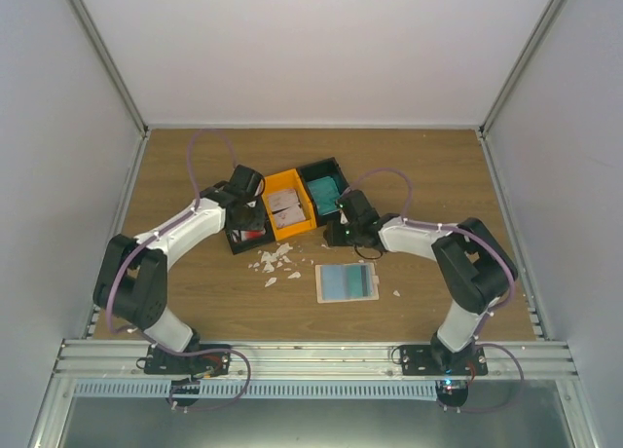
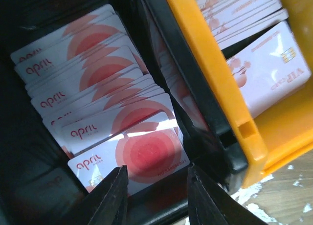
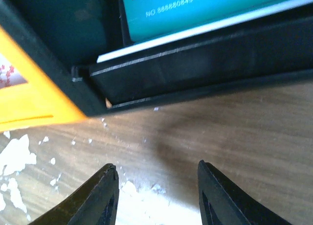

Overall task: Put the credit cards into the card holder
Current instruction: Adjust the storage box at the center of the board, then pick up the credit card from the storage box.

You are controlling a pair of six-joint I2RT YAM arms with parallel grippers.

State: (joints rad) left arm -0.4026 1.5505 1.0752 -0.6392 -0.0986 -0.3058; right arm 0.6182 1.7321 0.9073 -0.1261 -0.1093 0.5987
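White credit cards with red circles (image 2: 122, 137) are stacked in the left black bin (image 1: 237, 243). My left gripper (image 2: 156, 186) is open and empty, its fingertips just over the nearest card's front edge; it also shows in the top view (image 1: 250, 219). Teal credit cards (image 3: 205, 10) lie in the right black bin (image 3: 195, 73). My right gripper (image 3: 156, 186) is open and empty over the bare wood just in front of that bin, and shows in the top view (image 1: 344, 236). The beige card holder (image 1: 348, 298) lies open on the table with teal cards (image 1: 347, 280) on it.
The orange middle bin (image 2: 288, 122) holds more white and red cards (image 2: 271, 73). White scraps (image 1: 273, 261) litter the wood in front of the bins, and show in the right wrist view (image 3: 14, 156). Grey walls enclose the table on three sides.
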